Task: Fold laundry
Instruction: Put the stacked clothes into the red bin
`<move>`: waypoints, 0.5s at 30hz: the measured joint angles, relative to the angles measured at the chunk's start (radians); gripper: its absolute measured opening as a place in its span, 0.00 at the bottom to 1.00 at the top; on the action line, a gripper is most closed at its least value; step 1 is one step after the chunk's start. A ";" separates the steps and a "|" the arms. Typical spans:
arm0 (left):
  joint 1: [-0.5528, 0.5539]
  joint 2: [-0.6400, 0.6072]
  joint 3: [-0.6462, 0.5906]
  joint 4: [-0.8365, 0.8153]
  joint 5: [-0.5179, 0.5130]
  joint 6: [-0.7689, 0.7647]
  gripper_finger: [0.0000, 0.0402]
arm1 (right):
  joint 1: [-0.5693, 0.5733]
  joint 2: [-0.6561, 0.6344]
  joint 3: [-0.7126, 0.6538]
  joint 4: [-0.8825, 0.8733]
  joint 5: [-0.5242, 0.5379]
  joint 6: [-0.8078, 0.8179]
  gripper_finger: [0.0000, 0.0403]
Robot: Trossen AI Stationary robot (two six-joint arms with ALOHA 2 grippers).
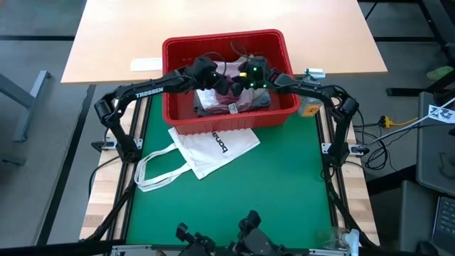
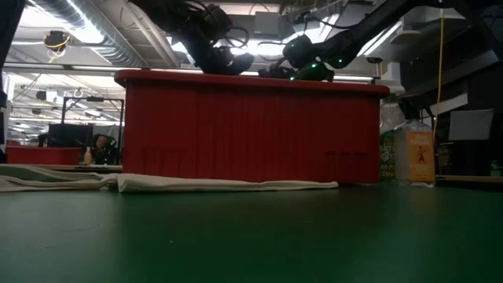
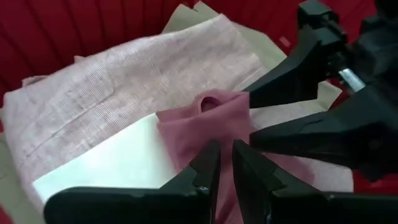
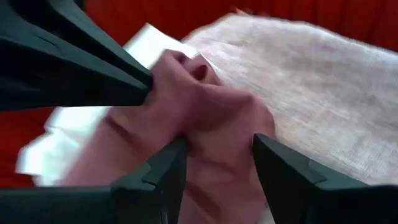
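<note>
Both grippers are over the red slotted basket (image 1: pixel 173 85). In it a maroon garment (image 3: pixel 205 121) lies bunched on top of a mottled pink garment (image 3: pixel 124 81). A small white piece (image 3: pixel 118 162) and beige cloth (image 3: pixel 186 12) lie beside and beneath them. My left gripper (image 3: pixel 226 149) (image 1: pixel 217 80) is shut on the maroon cloth. My right gripper (image 4: pixel 217 149) (image 1: pixel 243 78) is open. Its fingers stand on either side of a raised hump of the same maroon garment (image 4: pixel 211 118); I cannot tell whether they touch it. My left gripper pinches a raised fold of the maroon garment (image 3: pixel 217 134) between its two fingers, coming slanting down from above. The garment's remaining cloth lies slack on the pink garment and the white piece. One layer or several, I cannot tell.
The basket sits at the far end of the green mat (image 1: pixel 234 199). A white tote bag with black lettering (image 1: pixel 213 146) lies flat in front of it. A bottle (image 2: pixel 416 153) stands to the right of the basket. Beyond the mat lies a wooden tabletop (image 1: pixel 106 43).
</note>
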 joint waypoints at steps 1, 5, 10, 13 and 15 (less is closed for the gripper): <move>0.000 0.009 0.000 0.002 -0.004 0.002 0.10 | 0.008 0.007 0.000 0.003 0.030 -0.010 0.46; 0.001 0.050 0.000 -0.022 -0.047 0.004 0.10 | 0.025 0.043 0.000 0.002 0.137 -0.041 0.46; 0.013 0.088 0.000 -0.030 -0.054 0.005 0.10 | 0.022 0.082 0.000 0.008 0.155 -0.040 0.46; 0.021 0.094 0.000 -0.046 -0.054 0.005 0.10 | 0.022 0.094 0.000 0.010 0.158 -0.041 0.46; 0.022 0.090 0.000 -0.047 -0.068 0.005 0.10 | 0.022 0.094 0.000 0.011 0.158 -0.041 0.46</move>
